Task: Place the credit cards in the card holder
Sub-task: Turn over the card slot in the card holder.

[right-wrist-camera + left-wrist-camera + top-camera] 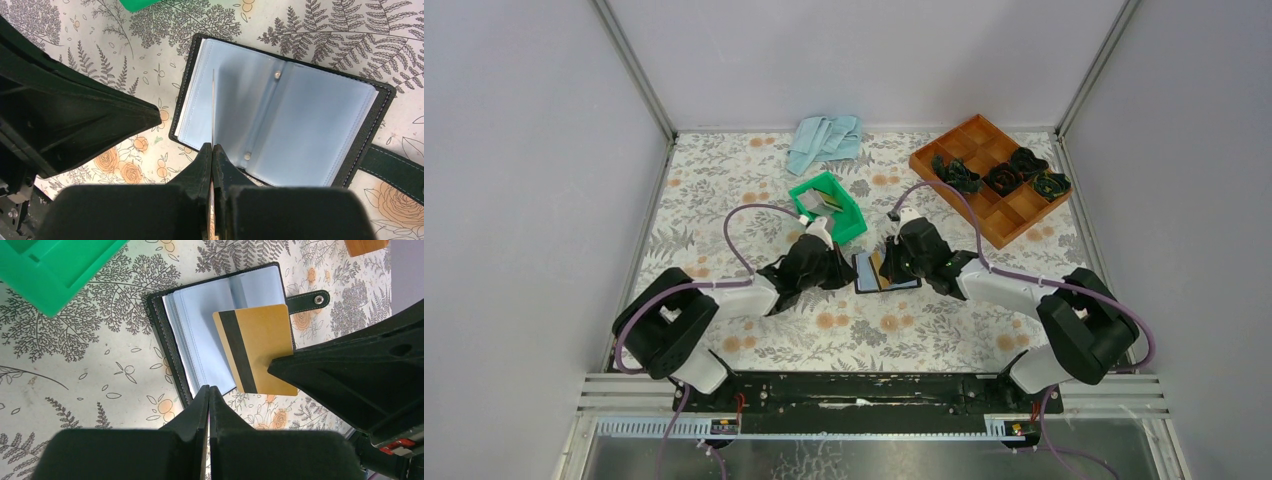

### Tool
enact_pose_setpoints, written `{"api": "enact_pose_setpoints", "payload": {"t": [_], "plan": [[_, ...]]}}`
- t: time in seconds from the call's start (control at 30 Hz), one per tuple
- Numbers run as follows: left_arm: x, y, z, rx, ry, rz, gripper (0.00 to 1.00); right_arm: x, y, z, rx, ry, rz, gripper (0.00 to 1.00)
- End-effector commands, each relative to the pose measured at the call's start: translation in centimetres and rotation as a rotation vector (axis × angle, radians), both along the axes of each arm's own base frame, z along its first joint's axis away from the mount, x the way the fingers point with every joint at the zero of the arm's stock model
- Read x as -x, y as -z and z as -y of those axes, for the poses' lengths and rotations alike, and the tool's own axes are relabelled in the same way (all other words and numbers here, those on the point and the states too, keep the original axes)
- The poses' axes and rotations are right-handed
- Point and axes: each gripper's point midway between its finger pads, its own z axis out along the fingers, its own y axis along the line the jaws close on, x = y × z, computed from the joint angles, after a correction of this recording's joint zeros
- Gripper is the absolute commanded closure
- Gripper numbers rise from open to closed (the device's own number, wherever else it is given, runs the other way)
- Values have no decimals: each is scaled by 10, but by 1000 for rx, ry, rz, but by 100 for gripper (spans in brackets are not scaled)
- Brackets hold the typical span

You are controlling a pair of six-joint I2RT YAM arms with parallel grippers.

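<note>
Nearest the arm bases, on the floral bench: left hand clamped shut, nothing visible between the fingers, tips at the near edge of the holder; touching it or just above, hard to tell. Just beside, facing it: right hand closed on a gold card with a black stripe, gripped at one edge.

Between the two hands: holder lying open and flat, pale blue sleeves facing up, tab stretched out to one side on the bench. Card raised over the sleeves, standing on edge, only a thin line from the right wrist; in a slot or not, impossible to tell.

Just beyond the left hand: green bin, apart from the holder, more cards inside. Farther back on the right: brown tray, dark bundles in a few compartments. Farthest, by the back wall: crumpled blue cloth.
</note>
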Motion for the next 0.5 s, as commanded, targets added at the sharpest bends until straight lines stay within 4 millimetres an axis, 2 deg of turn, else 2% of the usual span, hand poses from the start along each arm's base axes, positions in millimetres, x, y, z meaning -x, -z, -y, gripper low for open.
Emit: {"api": "enact_pose_setpoints", "payload": {"t": [0.0,0.13,0.27,0.47], "plan": [[1,-2,-5,-39,-6,24,98,-9,-10,-8,-28,11,40,100],[1,2,8,-23,38,14,99,-9,-13,-9,-41,14,47,100],[0,4,23,-5,64,17,100,-9,-25,-8,-64,23,68,100],[-5,3,35,-8,77,21,100,-9,-38,-7,-87,31,87,100]]}}
